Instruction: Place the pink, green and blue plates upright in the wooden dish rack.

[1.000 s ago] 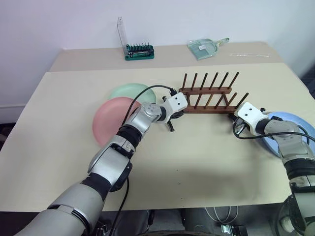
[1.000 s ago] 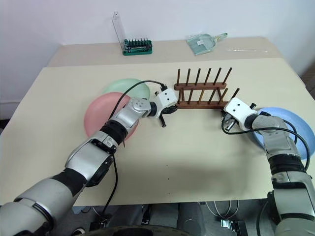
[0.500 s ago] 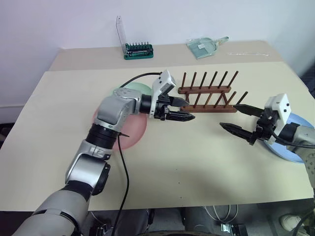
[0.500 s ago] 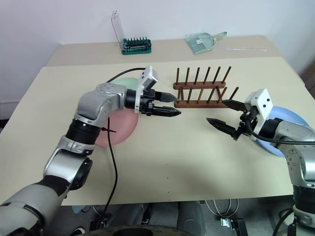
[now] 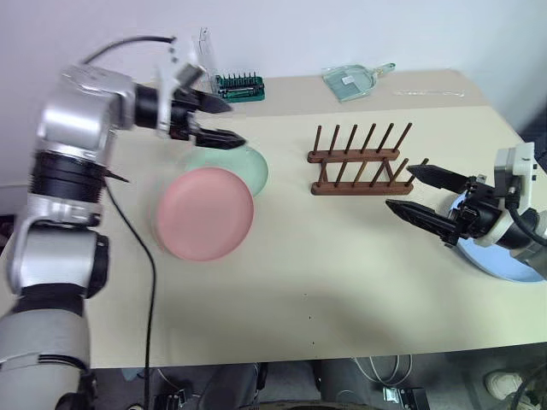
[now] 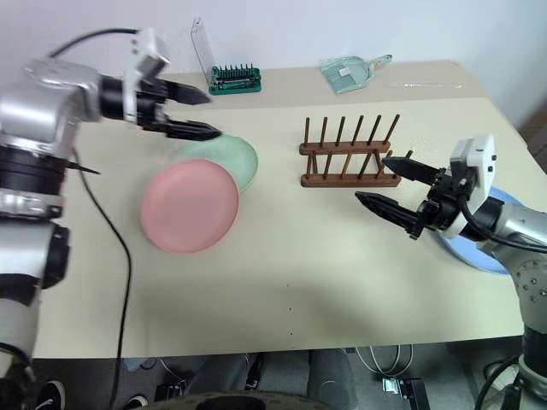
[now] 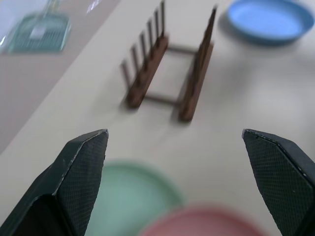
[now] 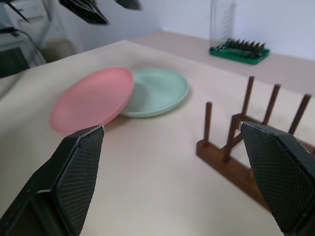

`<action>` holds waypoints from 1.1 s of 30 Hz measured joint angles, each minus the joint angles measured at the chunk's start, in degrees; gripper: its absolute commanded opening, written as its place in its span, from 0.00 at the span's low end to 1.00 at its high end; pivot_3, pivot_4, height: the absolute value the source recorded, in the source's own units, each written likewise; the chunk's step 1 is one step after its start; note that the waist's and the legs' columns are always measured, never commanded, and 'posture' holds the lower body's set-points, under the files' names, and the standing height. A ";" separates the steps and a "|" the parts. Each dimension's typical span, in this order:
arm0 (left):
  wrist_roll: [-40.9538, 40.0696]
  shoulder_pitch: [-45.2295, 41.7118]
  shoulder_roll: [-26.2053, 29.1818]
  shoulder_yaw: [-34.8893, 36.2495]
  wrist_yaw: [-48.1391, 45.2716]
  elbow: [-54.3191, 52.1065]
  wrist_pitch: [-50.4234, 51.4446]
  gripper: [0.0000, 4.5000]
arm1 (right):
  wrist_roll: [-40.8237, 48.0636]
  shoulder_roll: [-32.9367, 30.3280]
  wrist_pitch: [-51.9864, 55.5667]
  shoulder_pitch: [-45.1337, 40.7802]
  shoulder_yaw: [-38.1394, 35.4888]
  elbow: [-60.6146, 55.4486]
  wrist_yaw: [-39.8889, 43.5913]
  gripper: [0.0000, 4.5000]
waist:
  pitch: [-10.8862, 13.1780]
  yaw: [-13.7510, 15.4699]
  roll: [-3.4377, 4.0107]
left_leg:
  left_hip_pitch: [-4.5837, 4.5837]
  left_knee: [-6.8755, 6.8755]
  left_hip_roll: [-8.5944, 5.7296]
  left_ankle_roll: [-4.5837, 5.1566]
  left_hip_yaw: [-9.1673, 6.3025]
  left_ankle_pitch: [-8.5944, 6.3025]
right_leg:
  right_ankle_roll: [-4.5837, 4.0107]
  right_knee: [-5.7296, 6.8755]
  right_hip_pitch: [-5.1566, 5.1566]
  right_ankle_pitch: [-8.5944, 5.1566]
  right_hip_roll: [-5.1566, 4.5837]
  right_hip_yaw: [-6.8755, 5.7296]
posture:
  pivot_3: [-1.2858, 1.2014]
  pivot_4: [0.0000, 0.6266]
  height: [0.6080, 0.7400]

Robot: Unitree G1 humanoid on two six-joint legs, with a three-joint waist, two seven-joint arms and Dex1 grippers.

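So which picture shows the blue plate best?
The left wrist view: the whole blue plate lies there uncovered, beyond the wooden dish rack. In both eye views the right gripper and its arm hide much of it, leaving a blue sliver at the table's right edge. The right wrist view looks toward the other plates.

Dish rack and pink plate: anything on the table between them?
Nothing. In the left eye view the stretch of table between the wooden dish rack and the pink plate is bare; the green plate sits behind the pink one, partly under it.
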 measured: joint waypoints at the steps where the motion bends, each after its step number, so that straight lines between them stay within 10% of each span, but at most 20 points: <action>1: 2.11 -0.71 2.13 -0.57 -0.20 3.65 -1.15 0.99 | -0.05 0.60 -0.19 -0.62 0.81 0.08 -0.16 1.00 | 0.00 -0.14 0.00 | 0.01 -0.01 0.02 0.00 0.00 0.00 | 0.00 0.02 0.00 0.00 0.01 0.00 | 0.52 0.24 1.00; 12: 6.83 -4.51 8.94 1.83 10.01 21.17 28.79 0.99 | -1.55 3.95 -2.81 -4.80 8.07 2.17 0.33 1.00 | 0.14 -1.20 -0.28 | -0.07 0.04 0.02 -0.01 -0.10 0.01 | 0.05 0.13 -0.04 0.03 0.12 0.00 | 0.52 0.24 1.00; 18: 7.45 -1.69 8.62 -8.73 2.52 18.96 43.03 0.99 | -3.73 5.34 -4.55 -6.86 11.82 4.75 1.80 1.00 | 0.14 -1.18 -0.31 | -0.12 0.10 0.02 -0.03 -0.10 0.02 | 0.04 0.33 -0.09 0.03 0.14 0.00 | 0.52 0.24 1.00; 33: 9.01 -1.34 2.73 -22.65 -2.79 23.60 43.01 0.99 | -4.65 5.73 -4.96 -4.45 12.15 4.20 1.51 1.00 | 0.14 -1.50 -0.31 | -0.23 0.11 0.03 -0.13 -0.03 0.03 | 0.01 0.70 -0.42 0.02 0.13 0.02 | 0.52 0.24 1.00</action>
